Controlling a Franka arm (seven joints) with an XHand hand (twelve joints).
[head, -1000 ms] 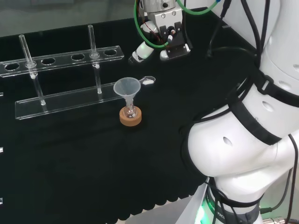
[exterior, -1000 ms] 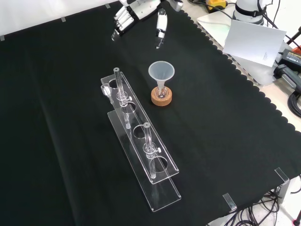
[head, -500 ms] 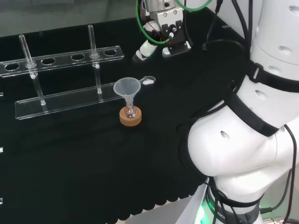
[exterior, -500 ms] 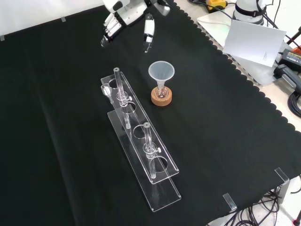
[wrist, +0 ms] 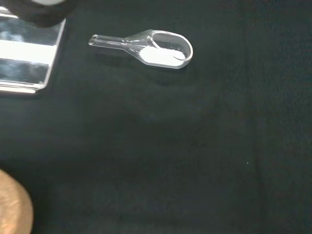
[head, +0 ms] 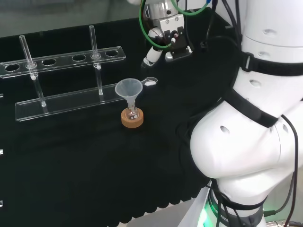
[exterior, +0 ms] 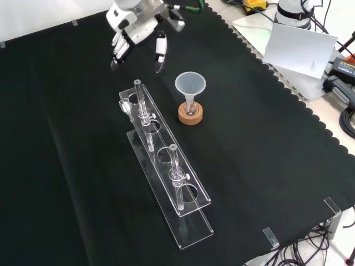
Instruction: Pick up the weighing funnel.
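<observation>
The weighing funnel [wrist: 156, 48] is a small see-through scoop with a short thin stem and some white powder in its bowl, and it lies flat on the black desk [head: 71, 142]. In the head view it [head: 150, 82] sits at about 2 o'clock from the big funnel [head: 128, 90], just beside its rim, and the hand [head: 165, 35] hangs in the air at about 12 o'clock from it with its fingers [exterior: 119, 47] loose and nothing in them. From the head view the scoop is tiny and hard to make out, and in the wrist view the cork ring [wrist: 12, 204] and the clear rack [wrist: 29, 53] are cut off at the edge.
</observation>
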